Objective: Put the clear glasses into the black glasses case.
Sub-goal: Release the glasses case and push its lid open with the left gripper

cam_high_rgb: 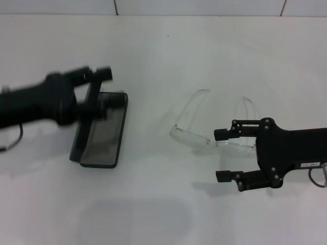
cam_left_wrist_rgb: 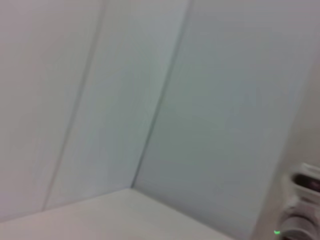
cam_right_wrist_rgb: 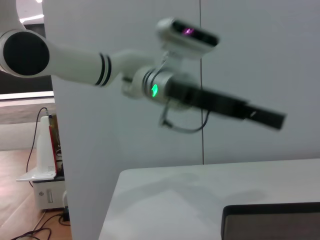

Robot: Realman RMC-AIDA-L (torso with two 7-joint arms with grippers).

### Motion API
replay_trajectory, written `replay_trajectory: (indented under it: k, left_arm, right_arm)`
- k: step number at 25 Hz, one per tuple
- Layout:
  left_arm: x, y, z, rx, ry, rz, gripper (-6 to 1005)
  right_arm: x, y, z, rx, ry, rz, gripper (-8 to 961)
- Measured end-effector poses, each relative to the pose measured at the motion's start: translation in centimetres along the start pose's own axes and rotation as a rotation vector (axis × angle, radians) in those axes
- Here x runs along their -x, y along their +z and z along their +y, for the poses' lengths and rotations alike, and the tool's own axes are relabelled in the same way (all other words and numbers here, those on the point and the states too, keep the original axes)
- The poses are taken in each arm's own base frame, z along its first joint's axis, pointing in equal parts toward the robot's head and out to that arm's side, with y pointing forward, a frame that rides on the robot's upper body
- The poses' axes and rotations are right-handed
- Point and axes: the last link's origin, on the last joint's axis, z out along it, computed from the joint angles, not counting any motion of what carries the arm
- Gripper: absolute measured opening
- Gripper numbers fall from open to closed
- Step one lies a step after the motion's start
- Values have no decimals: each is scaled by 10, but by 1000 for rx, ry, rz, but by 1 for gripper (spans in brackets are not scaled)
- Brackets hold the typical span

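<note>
The black glasses case point(cam_high_rgb: 104, 135) lies open at the table's left, grey lining up and lid point(cam_high_rgb: 82, 133) standing on edge along its left side. My left gripper point(cam_high_rgb: 108, 87) is blurred at the case's far end, fingers apart on either side of the lid's far corner, gripping nothing. The clear glasses point(cam_high_rgb: 204, 139) rest right of centre, arms pointing away from me. My right gripper point(cam_high_rgb: 223, 155) is open at the lens's right part, one fingertip point(cam_high_rgb: 220, 134) over the lens and the other nearer me. The right wrist view shows the case's edge point(cam_right_wrist_rgb: 272, 220) and the left arm point(cam_right_wrist_rgb: 220, 102).
The white table point(cam_high_rgb: 163, 51) ends at a pale wall behind. The left wrist view holds only wall panels point(cam_left_wrist_rgb: 150, 100), a strip of tabletop and part of the right arm. Beyond the table's edge, the right wrist view shows floor, cables and a white stand point(cam_right_wrist_rgb: 42, 160).
</note>
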Motion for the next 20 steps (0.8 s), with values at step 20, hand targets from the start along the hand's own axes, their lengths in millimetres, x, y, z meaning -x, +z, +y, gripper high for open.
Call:
replay_trajectory:
  k: [20]
  left_arm:
    - [-75,67,-24,-671,-287,-786,875]
  right_arm:
    - [-1,0,-12,-74,-7,25,747]
